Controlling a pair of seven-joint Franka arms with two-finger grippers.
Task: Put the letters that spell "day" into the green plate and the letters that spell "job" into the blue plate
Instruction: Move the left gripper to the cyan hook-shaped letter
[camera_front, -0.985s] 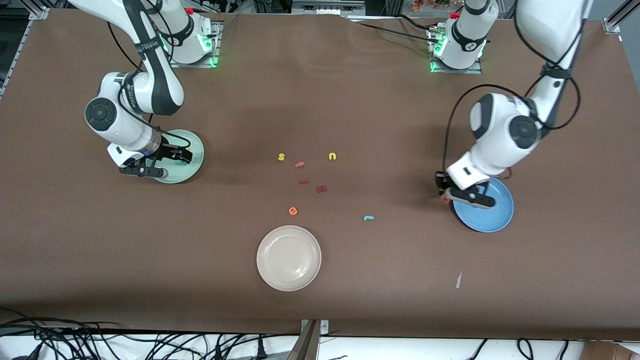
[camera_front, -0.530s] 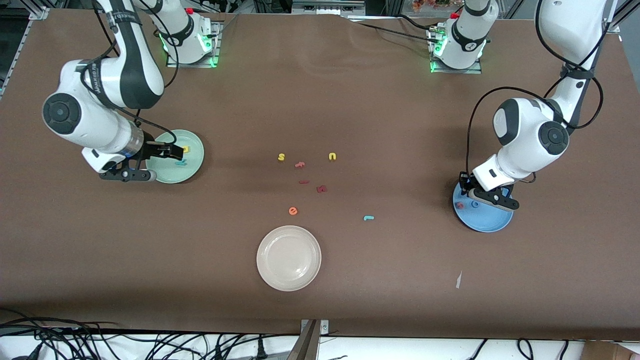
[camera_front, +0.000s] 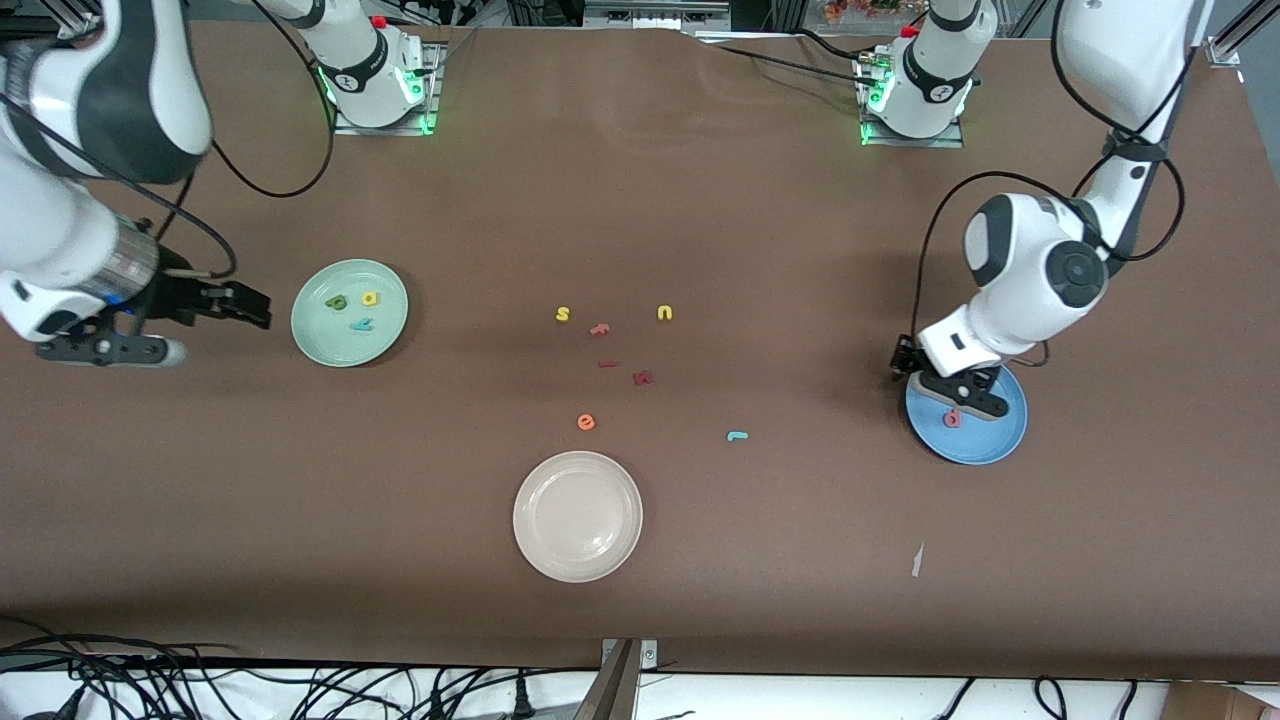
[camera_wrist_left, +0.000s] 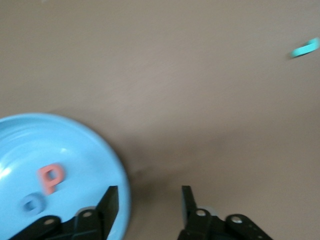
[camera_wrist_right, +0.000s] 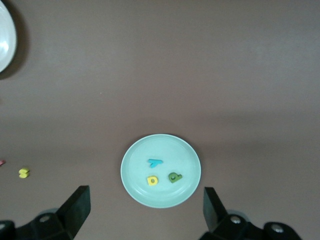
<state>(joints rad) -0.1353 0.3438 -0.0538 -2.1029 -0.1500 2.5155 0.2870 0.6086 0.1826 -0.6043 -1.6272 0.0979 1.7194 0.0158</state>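
**"Day" gathered on green plate; two letters of "job" on blue plate, "j" on the desk**

Front view: The green plate (camera_front: 349, 313) is seen toward the right arm's end of the desk (camera_front: 640, 200), with the olive "d" (camera_front: 336, 301), yellow "a" (camera_front: 371, 298) and teal "y" (camera_front: 361, 324) lying in it. The right hand (camera_front: 240, 306) is held up just beside the plate, out toward the desk's end, its fingers spread wide and nothing between them. The left hand (camera_front: 950, 385) is poised over the blue plate's (camera_front: 990, 440) rim; the pink "b" (camera_front: 952, 418) lies in that plate. The teal "j" (camera_front: 737, 436) lies on the desk between the blue plate and the cream plate (camera_front: 578, 516). Mid-desk are a yellow "s" (camera_front: 563, 314), a yellow "u" (camera_front: 665, 313), an orange "e" (camera_front: 586, 422) and dark red letters (camera_front: 643, 377).

Left wrist view: The left hand's fingers (camera_wrist_left: 109, 202) are seen partly parted and empty, above the blue plate's edge. The "b" and the blue "o" (camera_wrist_left: 32, 204) lie side by side in the plate. The "j" shows well apart on the desk.

Right wrist view: The right hand's fingers (camera_wrist_right: 77, 207) stand wide apart, empty. The green plate with its three letters is seen below; the "s" and the cream plate's rim show at the frame's edge.
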